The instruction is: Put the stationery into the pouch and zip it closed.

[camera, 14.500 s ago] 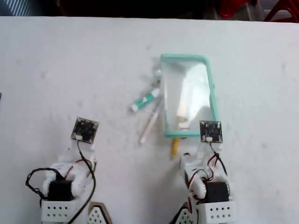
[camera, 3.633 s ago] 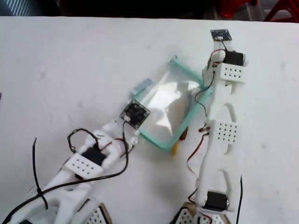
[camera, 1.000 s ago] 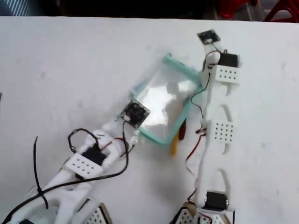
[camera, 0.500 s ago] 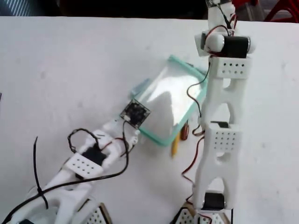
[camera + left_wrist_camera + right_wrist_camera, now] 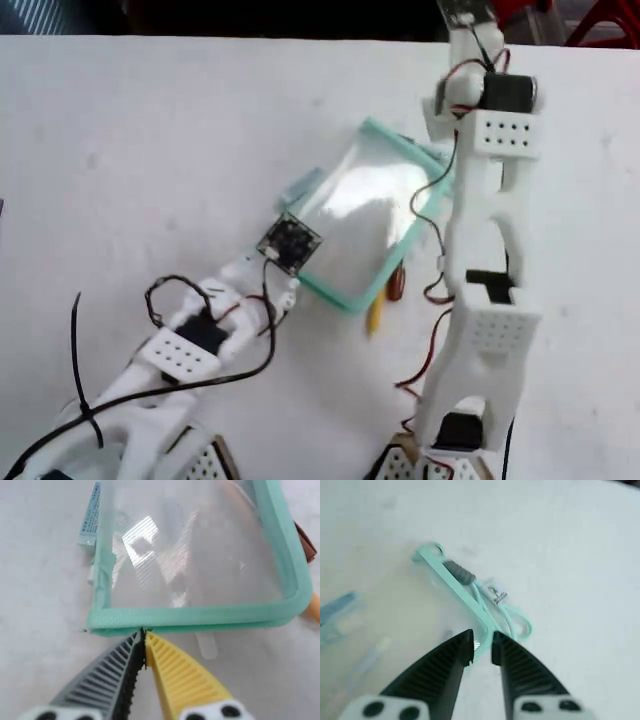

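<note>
Clear teal-edged plastic pouch (image 5: 365, 225) sits mid white table (image 5: 150, 130), left gripper (image 5: 143, 635) pinched tight on one border, right gripper (image 5: 482, 642) slightly parted astride the zip edge (image 5: 455, 582).

Place: is looking like a robotics lab or workshop.
Table (image 5: 150, 120): plain white top is carrying the rig.
Arms: left arm (image 5: 185, 350) and right arm (image 5: 490, 335), white printed parts, are trailing bare wires (image 5: 414, 205).
Background: red tubular legs (image 5: 590, 25) are standing in darkness.
</note>
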Controlling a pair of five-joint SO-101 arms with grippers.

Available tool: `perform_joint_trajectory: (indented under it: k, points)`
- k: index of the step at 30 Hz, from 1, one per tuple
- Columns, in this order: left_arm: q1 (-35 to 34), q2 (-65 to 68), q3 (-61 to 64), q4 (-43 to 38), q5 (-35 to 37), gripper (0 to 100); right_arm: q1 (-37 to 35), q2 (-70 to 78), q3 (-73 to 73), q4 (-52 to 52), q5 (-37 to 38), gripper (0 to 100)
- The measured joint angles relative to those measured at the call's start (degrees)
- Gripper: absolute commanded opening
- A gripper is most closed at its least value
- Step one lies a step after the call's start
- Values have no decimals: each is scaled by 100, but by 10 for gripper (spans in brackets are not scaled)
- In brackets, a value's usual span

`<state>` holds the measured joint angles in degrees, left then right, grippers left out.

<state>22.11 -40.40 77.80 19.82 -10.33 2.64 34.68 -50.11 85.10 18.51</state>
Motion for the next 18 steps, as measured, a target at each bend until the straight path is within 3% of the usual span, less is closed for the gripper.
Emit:
perform_joint_trajectory:
  k: [2,9,18]
  points:
    - [0,0,0,0,0,31,132,360,237,-281,0,305]
    - [0,0,0,0,0,31,97,1310,290,-835,554,298]
    - [0,0,0,0,0,31,264,1749,290,-1433,633,298]
